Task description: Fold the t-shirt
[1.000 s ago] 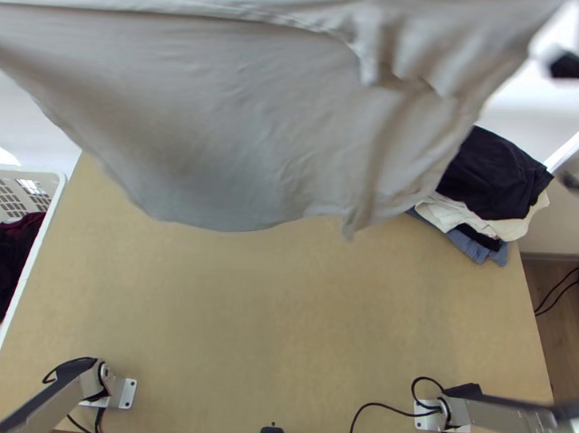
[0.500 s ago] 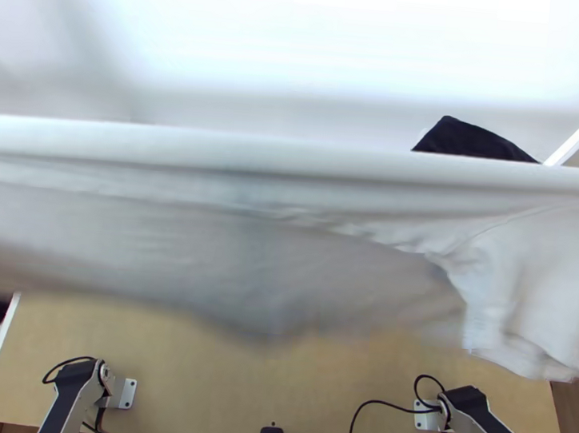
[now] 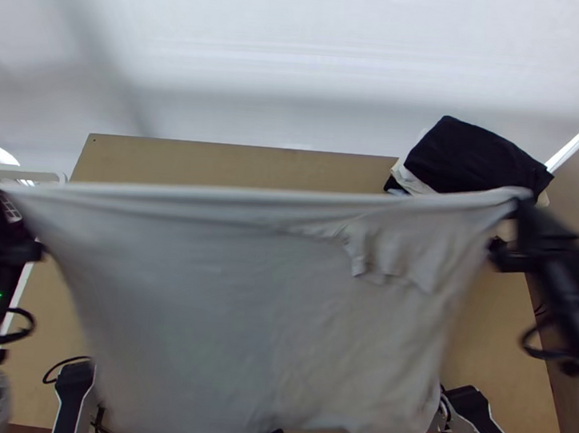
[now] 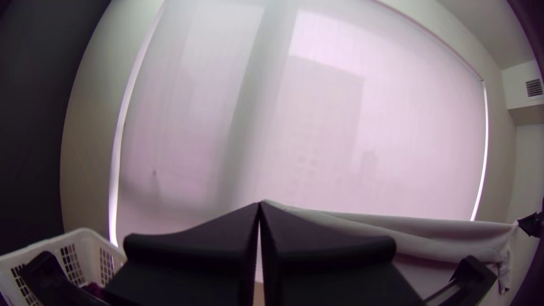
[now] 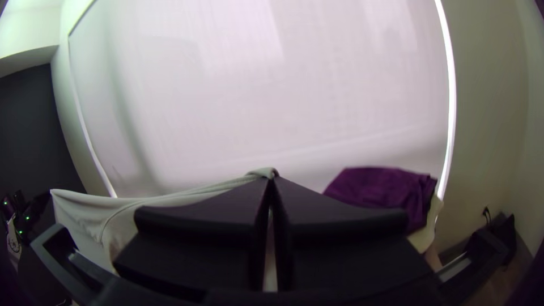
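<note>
The light grey t-shirt (image 3: 241, 317) hangs stretched above the table between both grippers, its upper edge taut and its lower part blurred toward the arms' bases. At the picture's left edge is my left gripper (image 3: 2, 194), blurred, at one upper corner of the cloth. My right gripper (image 3: 523, 207) holds the other upper corner. In the left wrist view, my left gripper (image 4: 259, 205) is shut on the cloth, with the shirt (image 4: 453, 232) running off to the far gripper. The right wrist view has my right gripper (image 5: 271, 177) shut on a bit of the shirt (image 5: 164, 201).
A pile of folded clothes (image 3: 478, 159), black on top, lies at the table's far right corner. The white basket (image 4: 85, 243) with dark clothes stands left of the table. Bare wood of the table (image 3: 237, 164) shows beyond the shirt.
The shirt, first high and far, has swung toward the bases and come lower, its upper edge now below the table's far edge. Both grippers have come into the top view with it.
</note>
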